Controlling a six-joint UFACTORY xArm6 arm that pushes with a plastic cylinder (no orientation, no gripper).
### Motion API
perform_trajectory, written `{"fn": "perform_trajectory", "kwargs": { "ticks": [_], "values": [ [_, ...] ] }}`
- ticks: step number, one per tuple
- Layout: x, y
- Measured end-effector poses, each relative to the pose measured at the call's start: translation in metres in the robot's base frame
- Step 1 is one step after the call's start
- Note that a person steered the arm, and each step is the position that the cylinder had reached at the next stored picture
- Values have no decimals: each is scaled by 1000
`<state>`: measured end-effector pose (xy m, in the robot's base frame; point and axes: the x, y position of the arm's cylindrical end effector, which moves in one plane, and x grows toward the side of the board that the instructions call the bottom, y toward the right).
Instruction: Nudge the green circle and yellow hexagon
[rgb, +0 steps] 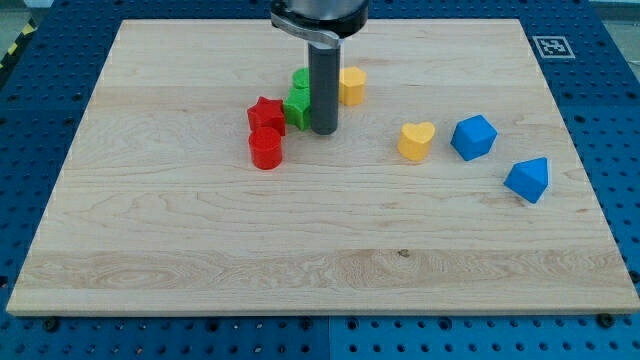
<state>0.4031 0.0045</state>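
Note:
My tip rests on the board at the view's upper middle. Two green blocks sit against the rod's left side: one behind, which may be the circle, and a green star-like block in front; the rod hides part of both. The yellow hexagon stands just right of the rod, close to it. Whether the rod touches it cannot be told.
A red star and a red cylinder sit left of the green blocks. A yellow heart, a blue cube-like block and a blue triangular block lie to the right. The wooden board lies on a blue pegboard.

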Motion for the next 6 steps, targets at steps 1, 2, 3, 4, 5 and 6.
{"fn": "perform_trajectory", "kwargs": {
  "ticks": [1, 2, 3, 4, 5, 6],
  "values": [
    [-38, -2],
    [-69, -4],
    [-80, -4],
    [-101, -4],
    [-113, -3],
    [-113, -18]
  ]
}}
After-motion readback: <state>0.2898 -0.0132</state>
